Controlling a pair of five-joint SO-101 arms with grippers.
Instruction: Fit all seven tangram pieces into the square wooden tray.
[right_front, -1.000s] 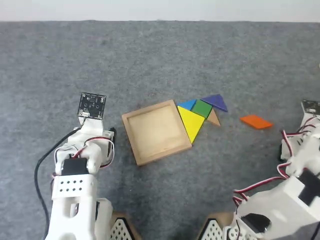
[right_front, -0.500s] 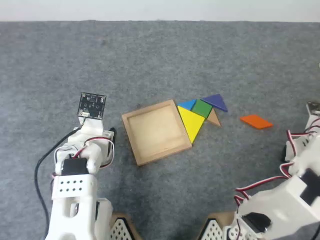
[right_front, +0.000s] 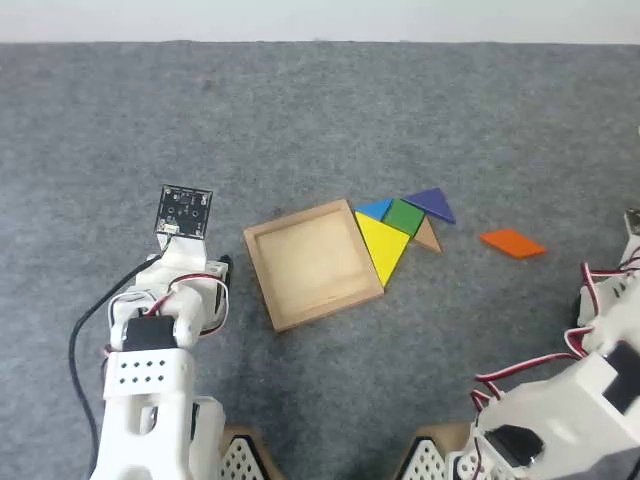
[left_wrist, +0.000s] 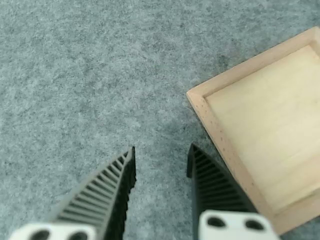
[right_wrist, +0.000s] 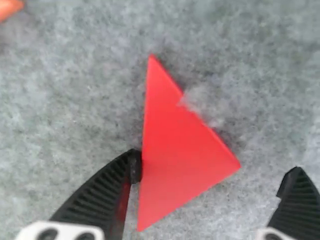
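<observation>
The tray (right_front: 313, 264) is seen just left of centre in the high view, turned at a slight angle on the grey mat (right_front: 300, 120), its floor showing as bare wood. Five pieces are clustered at its right side. The yellow triangle (right_front: 381, 245) is laid along the tray's right wall, and the blue triangle (right_front: 375, 210) and green square (right_front: 404, 216) are set touching above it. The purple triangle (right_front: 431, 204) is placed at the square's upper right, and the tan triangle (right_front: 428, 237) is tucked just below the square. The orange parallelogram (right_front: 512, 243) is set apart from them, further right. The left arm (right_front: 160, 340) is pictured at lower left, the right arm (right_front: 570, 410) in the lower right corner. In the left wrist view, the left pincer (left_wrist: 160, 160) is shown with its fingers apart over bare mat, just beside a corner of the tray. In the right wrist view, the right pincer (right_wrist: 215, 167) is spread wide around the red triangle (right_wrist: 175, 150), which is laid flat on the mat. One fingertip (right_wrist: 126, 172) is set against the triangle's edge, while the other is seen clear of it.
</observation>
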